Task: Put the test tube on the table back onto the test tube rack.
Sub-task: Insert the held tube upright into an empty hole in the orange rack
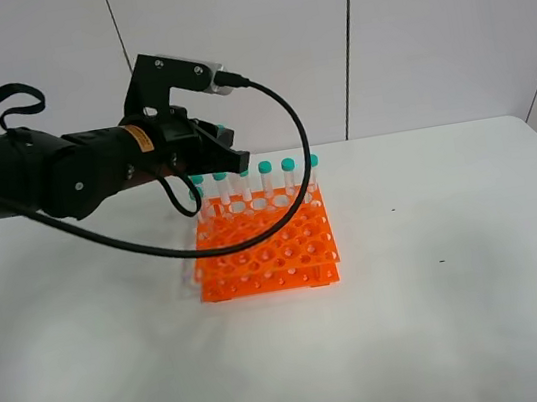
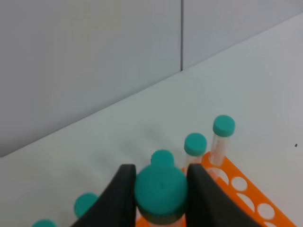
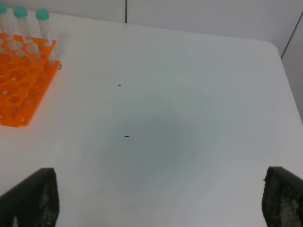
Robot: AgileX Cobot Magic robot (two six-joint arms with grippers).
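Note:
My left gripper (image 2: 161, 201) is shut on the teal cap of a clear test tube (image 2: 161, 189), one dark finger on each side. In the high view this gripper (image 1: 236, 162) hangs over the back row of the orange test tube rack (image 1: 266, 252), where several teal-capped tubes (image 1: 289, 173) stand upright. The held tube's lower end is hidden, so I cannot tell whether it sits in a hole. My right gripper (image 3: 156, 198) is open over the bare white table (image 3: 156, 132), well to the right of the rack (image 3: 19, 85), with nothing between its fingers.
The rack's front rows of holes (image 1: 277, 260) hold nothing. The white table (image 1: 448, 316) stretches wide to the right and front of the rack. A grey panelled wall (image 1: 405, 29) stands behind the table's far edge. A black cable (image 1: 286, 117) loops off the left wrist.

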